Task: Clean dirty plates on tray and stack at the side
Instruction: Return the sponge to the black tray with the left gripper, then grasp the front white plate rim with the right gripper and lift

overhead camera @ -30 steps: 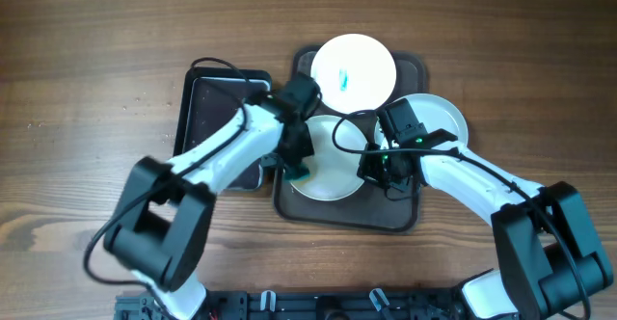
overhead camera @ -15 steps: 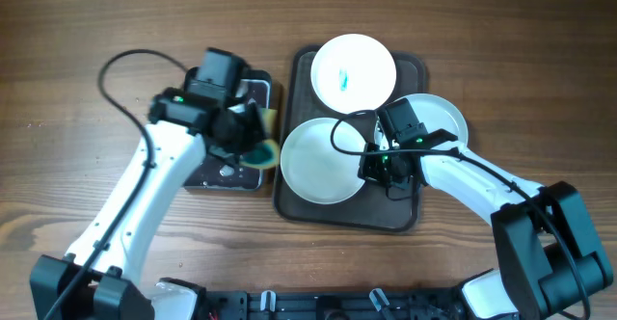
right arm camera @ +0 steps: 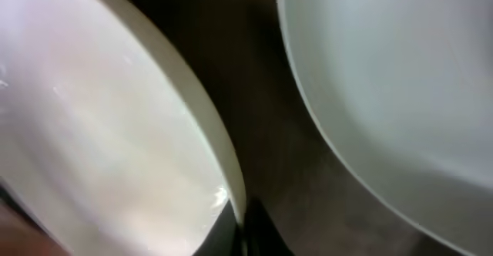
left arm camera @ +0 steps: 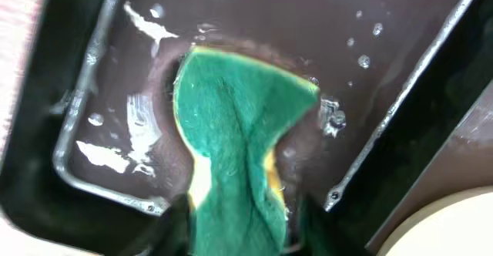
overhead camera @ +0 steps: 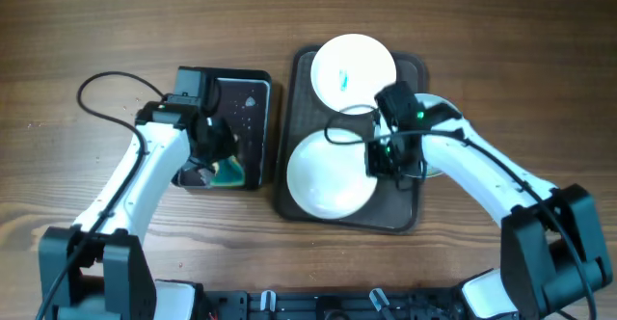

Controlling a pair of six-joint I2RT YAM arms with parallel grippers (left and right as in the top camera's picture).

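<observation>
Sponge [left arm camera: 235, 148] now in pan [overhead camera: 247, 101] — R tool [overhead camera: 379, 158] grips plate [overhead camera: 323, 180].

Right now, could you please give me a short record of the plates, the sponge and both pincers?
teal-smeared round white plate: back of dark brown rectangular tray
plain round white plate: front of tray
left pincer: opening at green sponge in wet black pan
right pincer: at plain plate's rim, grip unclear

overhead: straight down, whole bench [overhead camera: 77, 31] | left wrist: close above black pan [left arm camera: 269, 9] | right wrist: very close at plates [right arm camera: 92, 133] | both areas also overhead
</observation>
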